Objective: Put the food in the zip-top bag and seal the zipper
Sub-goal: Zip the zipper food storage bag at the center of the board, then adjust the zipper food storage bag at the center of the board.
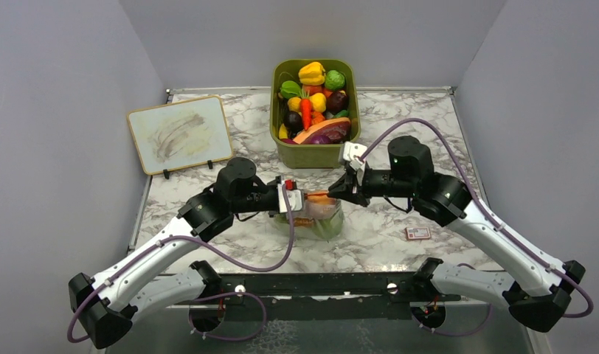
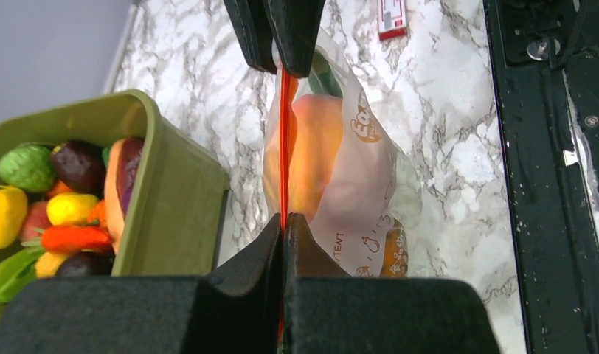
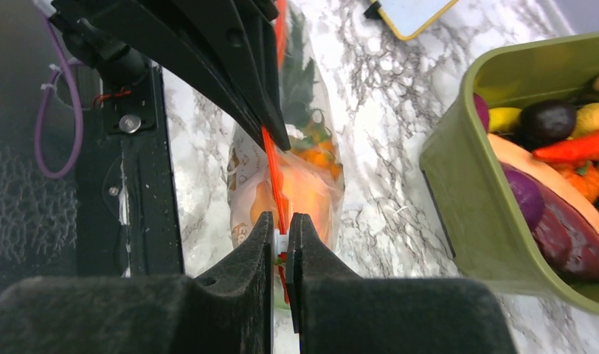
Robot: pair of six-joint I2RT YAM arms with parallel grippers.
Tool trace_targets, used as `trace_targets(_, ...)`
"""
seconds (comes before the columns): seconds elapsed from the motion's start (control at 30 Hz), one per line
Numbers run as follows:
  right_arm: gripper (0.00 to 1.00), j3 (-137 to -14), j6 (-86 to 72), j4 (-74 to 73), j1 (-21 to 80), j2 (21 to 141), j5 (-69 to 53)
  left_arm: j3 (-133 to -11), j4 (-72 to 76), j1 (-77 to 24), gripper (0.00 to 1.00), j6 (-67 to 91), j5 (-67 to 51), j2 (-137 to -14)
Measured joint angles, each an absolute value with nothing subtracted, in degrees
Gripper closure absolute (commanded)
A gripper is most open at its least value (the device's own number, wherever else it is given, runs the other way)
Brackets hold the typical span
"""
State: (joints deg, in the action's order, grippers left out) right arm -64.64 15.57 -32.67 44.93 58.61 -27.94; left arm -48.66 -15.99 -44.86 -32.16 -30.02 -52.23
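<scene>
Left gripper (image 2: pixel 283 219) and right gripper (image 3: pixel 282 221) – both clenched on the zipper (image 2: pixel 285 147).
The zip-top bag (image 2: pixel 355 177) is stretched between them, food (image 2: pixel 315 147) inside; an unpressed stretch may stay open – or a slipping pinch could drop the bag.

Left arm (image 1: pixel 164 247) and right arm (image 1: pixel 496 236), white with black joints, both reach inward from the near edge, wrists facing each other. Left gripper (image 2: pixel 283 221): black jaws pressed together on the thin orange-red zipper strip (image 2: pixel 285 147). Right gripper (image 3: pixel 282 225): jaws likewise closed, pinching the strip's opposite end. The two grippers are near each other, not touching.
</scene>
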Motion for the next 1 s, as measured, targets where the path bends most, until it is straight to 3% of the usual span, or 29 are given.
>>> trace_targets(0.53, 0.99, -63.9, 8.3, -34.7, 46.1, 51.7, -18.5, -48.5, -15.5, -45.5, 1.00, -32.4, -28.9, -46.9)
trace_targets(0.8, 0.62, -59.8, 3.0, -32.9, 45.3, 48.8, -18.6, -46.7, -17.7, -44.6, 1.00, -31.1, -27.8, -46.0)
trace_targets(0.9, 0.55, -59.9, -0.6, -32.0, 44.7, 48.7, -18.7, -46.0, -19.4, -43.8, 1.00, -30.1, -27.2, -45.8)
trace_targets(1.0, 0.55, -59.9, -4.8, -31.4, 44.7, 48.7, -18.2, -46.0, -20.0, -43.8, 1.00, -29.5, -27.2, -46.0)
